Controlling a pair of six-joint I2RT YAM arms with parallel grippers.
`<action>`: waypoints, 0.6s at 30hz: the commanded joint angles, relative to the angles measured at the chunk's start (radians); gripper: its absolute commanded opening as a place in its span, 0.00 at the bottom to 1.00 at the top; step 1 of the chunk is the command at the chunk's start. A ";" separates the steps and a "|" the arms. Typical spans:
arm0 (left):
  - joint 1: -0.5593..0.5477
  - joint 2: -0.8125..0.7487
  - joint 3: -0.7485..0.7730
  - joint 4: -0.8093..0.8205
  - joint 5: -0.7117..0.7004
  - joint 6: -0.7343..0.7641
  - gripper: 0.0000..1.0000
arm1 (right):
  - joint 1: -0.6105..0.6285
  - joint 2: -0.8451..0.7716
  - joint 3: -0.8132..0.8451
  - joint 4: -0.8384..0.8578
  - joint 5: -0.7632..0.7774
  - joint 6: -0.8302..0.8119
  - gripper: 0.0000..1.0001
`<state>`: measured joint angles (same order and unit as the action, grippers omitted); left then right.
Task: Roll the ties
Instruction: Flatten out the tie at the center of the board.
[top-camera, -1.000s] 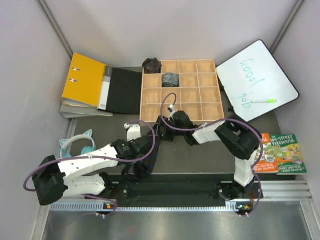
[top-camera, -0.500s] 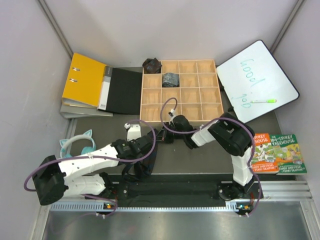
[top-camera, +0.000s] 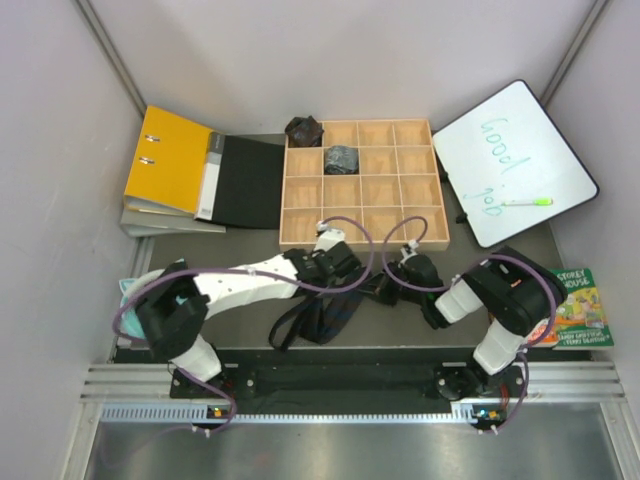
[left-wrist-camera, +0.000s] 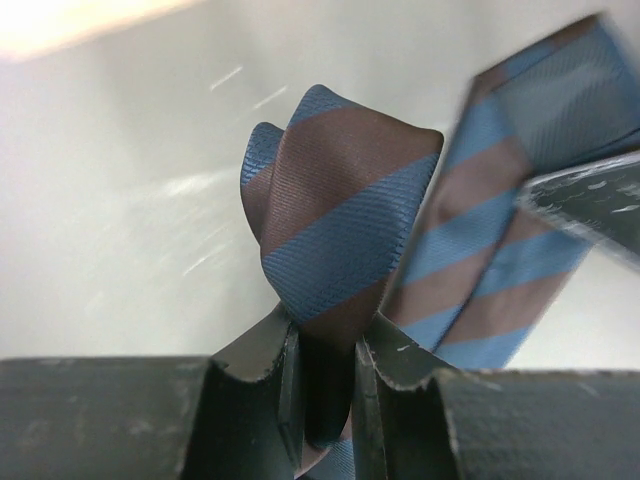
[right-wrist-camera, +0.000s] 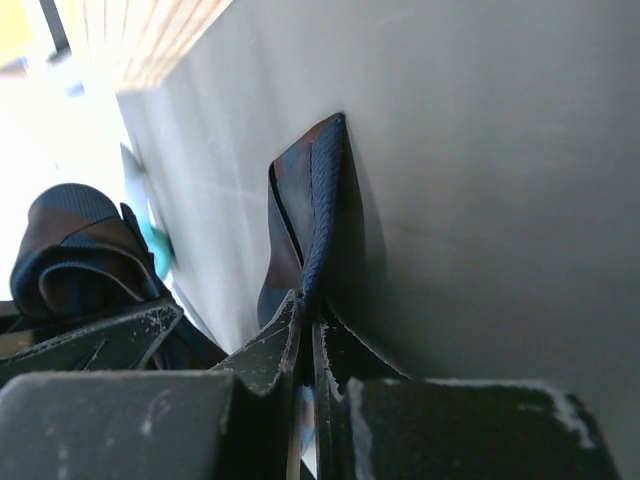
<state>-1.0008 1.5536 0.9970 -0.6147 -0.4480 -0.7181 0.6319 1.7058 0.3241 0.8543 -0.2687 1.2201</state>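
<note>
The left pincer (left-wrist-camera: 325, 338) is clamped on a striped tie (left-wrist-camera: 340, 215) with diagonal blue and brown bands. A folded tip of the fabric stands up out of the jaws in the middle of the left wrist view. Another stretch of the same pattern runs to the upper right of that frame, blurred.

The right pincer (right-wrist-camera: 308, 318) is pressed together on a thin folded edge of the same dark fabric. That edge rises from the jaws at the centre of the right wrist view, over the grey desk (right-wrist-camera: 480, 150). A looped wad of the tie shows at the lower left of that view.

From above, both pincers sit close together just below the wooden tray (top-camera: 400, 190), near the middle of the frame. The rest of the tie trails loose across the desk toward the lower middle.

Two rolled ties sit in the tray. A brownish bundle (top-camera: 304, 129) is in the top-left compartment. A greyish bundle (top-camera: 341, 158) is one row down and one column to the right. A yellow binder (top-camera: 165, 160) lies at upper left and a whiteboard (top-camera: 515, 160) at upper right.
</note>
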 joint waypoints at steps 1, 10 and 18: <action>-0.054 0.147 0.182 0.064 0.037 0.124 0.00 | -0.102 -0.092 -0.127 0.097 0.042 0.018 0.00; -0.194 0.368 0.442 -0.017 -0.027 0.206 0.10 | -0.314 -0.464 -0.223 -0.156 0.046 -0.102 0.00; -0.265 0.321 0.453 -0.060 -0.052 0.131 0.99 | -0.324 -0.971 -0.195 -0.658 0.261 -0.226 0.05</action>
<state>-1.2510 1.9381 1.4181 -0.6353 -0.4652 -0.5411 0.3157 0.9024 0.1013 0.4362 -0.1345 1.0805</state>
